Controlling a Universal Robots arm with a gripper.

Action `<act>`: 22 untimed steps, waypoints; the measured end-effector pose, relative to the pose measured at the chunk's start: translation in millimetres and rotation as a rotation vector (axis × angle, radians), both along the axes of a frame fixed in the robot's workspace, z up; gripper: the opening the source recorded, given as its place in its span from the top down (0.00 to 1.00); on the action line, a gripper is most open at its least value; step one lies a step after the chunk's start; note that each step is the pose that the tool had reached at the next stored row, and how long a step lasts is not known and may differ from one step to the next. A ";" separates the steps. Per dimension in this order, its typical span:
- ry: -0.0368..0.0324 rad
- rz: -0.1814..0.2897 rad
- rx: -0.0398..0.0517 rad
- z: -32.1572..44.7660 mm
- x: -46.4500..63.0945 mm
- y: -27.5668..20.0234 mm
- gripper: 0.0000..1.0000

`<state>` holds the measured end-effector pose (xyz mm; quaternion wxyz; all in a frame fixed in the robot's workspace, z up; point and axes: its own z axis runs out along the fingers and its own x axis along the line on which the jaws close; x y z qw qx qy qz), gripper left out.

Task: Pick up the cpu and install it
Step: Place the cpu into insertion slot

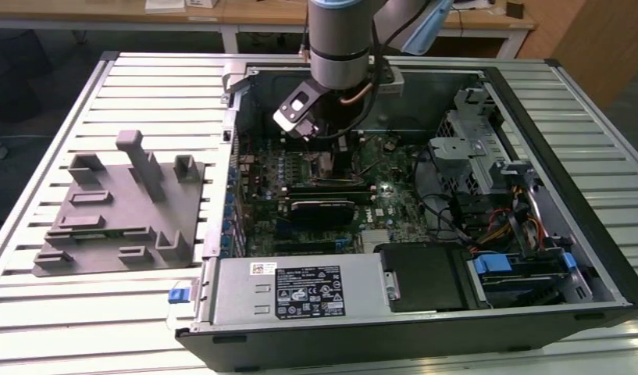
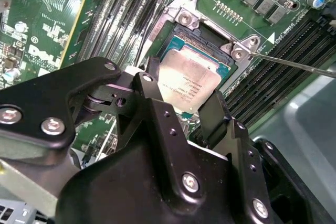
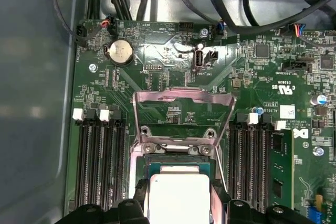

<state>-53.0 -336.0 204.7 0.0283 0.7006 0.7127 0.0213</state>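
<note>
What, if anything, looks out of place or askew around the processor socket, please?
Nothing stands out: the cpu is held in the gripper, roughly square with the open socket beneath it, whose metal retention plate stands raised.

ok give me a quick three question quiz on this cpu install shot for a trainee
1. Fill in: the grey fixture lies on the exterior view's ___ of the case.
2. True or false: the socket's metal plate is shut over the cpu.
3. Where is the cpu? A) on the fixture B) at the socket, right by the gripper C) in a person's hand
Key: 1 left; 2 false; 3 B.
</note>
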 end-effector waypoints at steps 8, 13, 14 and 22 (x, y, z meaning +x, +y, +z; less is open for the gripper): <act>0.0000 -0.011 -0.0001 -6.0 -0.3 0.1 0.46; 0.0000 -0.013 0.0000 -8.4 -0.5 0.3 0.46; 0.0000 -0.013 -0.0001 -8.9 -0.5 0.4 0.46; 0.0002 -0.016 -0.0003 -13.3 -0.6 2.0 0.46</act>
